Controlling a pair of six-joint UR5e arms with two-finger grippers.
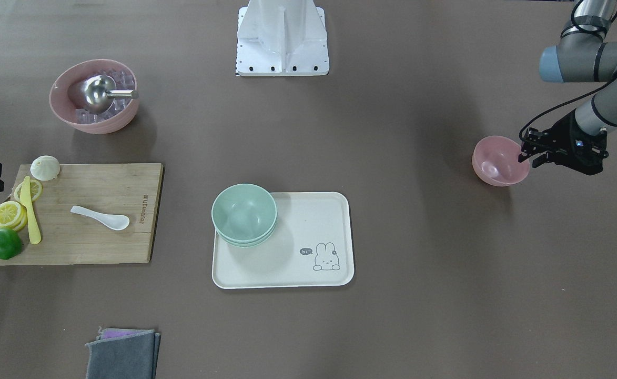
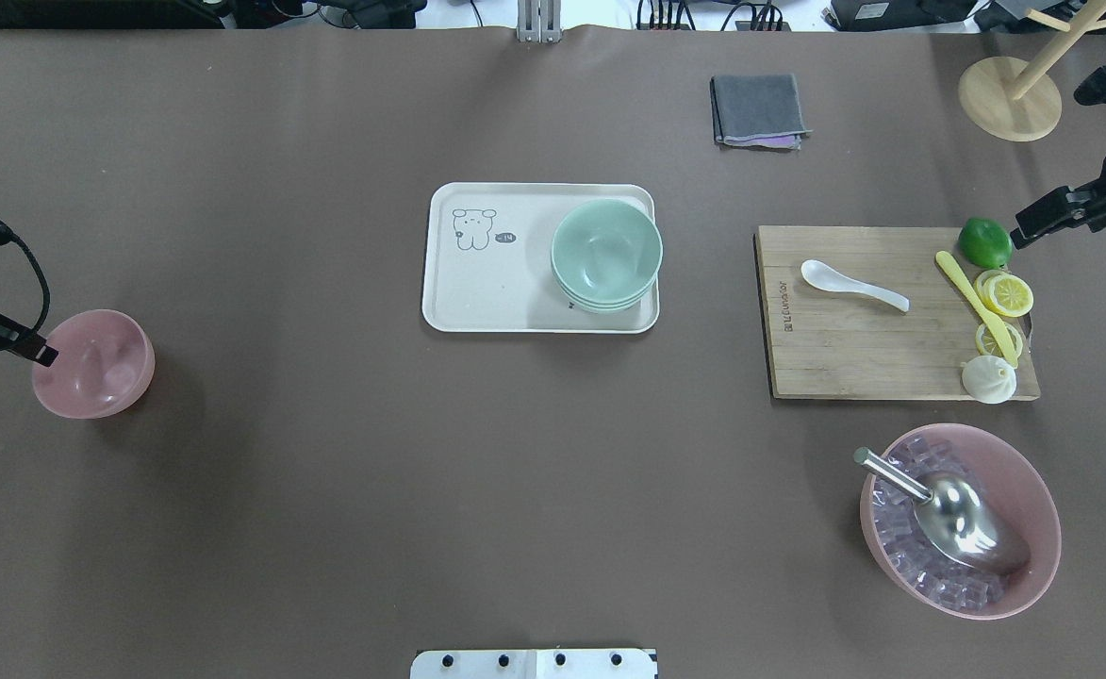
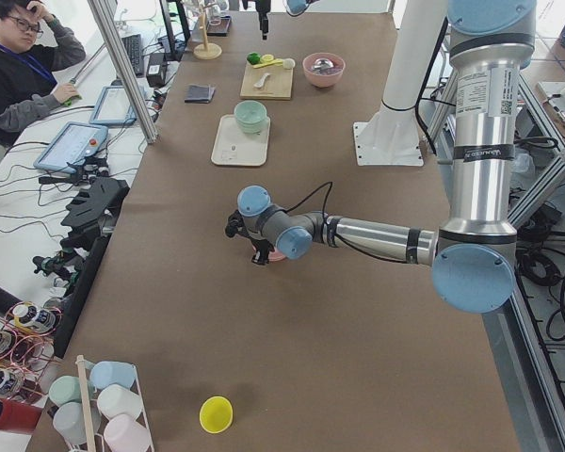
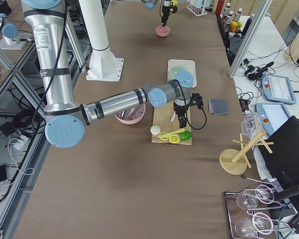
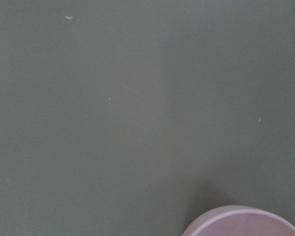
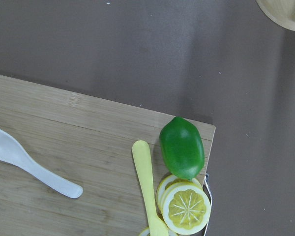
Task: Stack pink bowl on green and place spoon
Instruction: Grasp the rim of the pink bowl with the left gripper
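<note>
Seemingly about half open, the left claw [image 1: 529,159] straddles the rim of the pink bowl [image 1: 495,166], well apart from the green bowl [image 1: 243,212], grip unclear; a one-sided hold could let it tilt and slip.

Matt wooden board [image 1: 103,242] (spoon [image 1: 109,219] glossy).
</note>
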